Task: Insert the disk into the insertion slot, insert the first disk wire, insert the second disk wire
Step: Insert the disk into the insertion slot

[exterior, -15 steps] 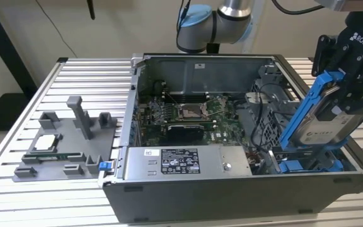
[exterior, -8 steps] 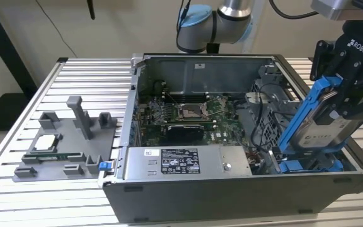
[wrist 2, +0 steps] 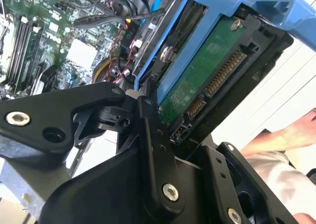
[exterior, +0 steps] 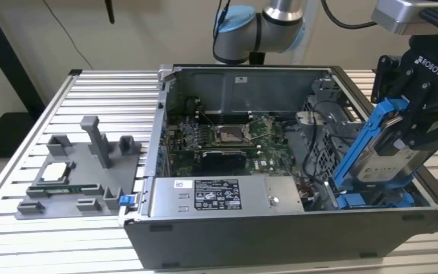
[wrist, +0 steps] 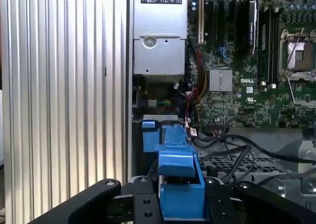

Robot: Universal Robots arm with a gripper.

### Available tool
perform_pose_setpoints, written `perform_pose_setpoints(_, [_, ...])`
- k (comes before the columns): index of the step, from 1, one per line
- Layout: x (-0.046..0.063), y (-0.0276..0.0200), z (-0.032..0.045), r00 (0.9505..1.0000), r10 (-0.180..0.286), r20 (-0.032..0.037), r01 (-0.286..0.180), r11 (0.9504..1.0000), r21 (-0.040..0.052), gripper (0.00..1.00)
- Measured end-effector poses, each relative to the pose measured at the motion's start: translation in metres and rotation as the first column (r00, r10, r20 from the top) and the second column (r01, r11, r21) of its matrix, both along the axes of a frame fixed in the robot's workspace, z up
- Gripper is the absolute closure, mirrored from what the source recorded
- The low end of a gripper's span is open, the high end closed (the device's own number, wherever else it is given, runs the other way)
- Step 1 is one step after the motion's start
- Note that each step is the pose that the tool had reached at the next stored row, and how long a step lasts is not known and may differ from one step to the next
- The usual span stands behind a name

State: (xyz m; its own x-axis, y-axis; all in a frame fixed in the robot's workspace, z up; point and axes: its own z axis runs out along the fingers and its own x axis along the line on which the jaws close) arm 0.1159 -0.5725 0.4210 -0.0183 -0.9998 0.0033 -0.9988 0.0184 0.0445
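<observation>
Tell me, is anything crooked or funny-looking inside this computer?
Yes. The disk leans steeply instead of lying flat: the gripper holds it slanted, its lower end near the insertion slot, not pushed in. A person's hand shows close by in the second wrist view.

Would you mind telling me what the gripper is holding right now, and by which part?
The gripper holds the disk, clamped across its blue carrier frame near the upper end, with the disk tilted.
</observation>
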Motion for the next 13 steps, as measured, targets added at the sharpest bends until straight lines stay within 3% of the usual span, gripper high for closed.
perform_pose_setpoints(13, [0.0000,0.0001,-0.0107,1.0000,0.000,-0.0029,0.000,1.0000,0.0028,1.00])
